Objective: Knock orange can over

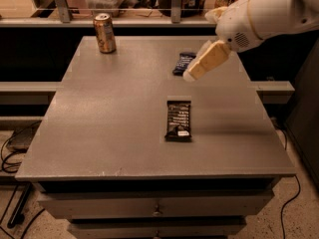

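The orange can (104, 32) stands upright near the far left corner of the grey table (114, 113). It is shiny orange-gold with a silver top rim. My gripper (192, 74) hangs above the table's far right part, on a white arm that reaches in from the upper right. It is well to the right of the can and a little nearer to me, not touching it. It holds nothing that I can see.
Two dark snack-bar wrappers lie on the table: one in the middle (179, 120), one at the far right (183, 62), partly behind the gripper. A shelf with clutter runs behind the table. Drawers are below the front edge. Cables lie on the floor at left.
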Motion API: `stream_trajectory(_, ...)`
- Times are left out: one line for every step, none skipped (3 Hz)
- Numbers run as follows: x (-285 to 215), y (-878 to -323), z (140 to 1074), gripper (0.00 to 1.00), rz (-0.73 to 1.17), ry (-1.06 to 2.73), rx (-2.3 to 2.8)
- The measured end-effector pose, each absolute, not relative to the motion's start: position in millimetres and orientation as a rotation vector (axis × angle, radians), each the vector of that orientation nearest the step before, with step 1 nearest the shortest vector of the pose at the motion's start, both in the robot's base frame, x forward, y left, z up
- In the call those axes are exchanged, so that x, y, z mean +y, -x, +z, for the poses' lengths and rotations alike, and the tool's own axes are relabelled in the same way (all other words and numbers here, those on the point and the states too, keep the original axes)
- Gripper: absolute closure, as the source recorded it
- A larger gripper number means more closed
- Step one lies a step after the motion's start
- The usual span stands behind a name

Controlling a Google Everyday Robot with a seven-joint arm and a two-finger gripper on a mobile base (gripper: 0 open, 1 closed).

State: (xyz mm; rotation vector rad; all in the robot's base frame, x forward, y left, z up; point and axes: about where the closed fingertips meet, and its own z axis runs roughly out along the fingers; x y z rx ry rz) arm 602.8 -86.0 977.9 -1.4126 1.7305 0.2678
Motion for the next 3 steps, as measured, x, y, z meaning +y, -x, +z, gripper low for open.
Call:
stream_trajectory(-49,-645,963,0.0,0.311,1.328,1.731)
stream_trajectory(-31,-676,955,0.0,0.349,1.269,1.733)
stream_trajectory(-27,-678,954,0.0,0.352,1.264,1.732)
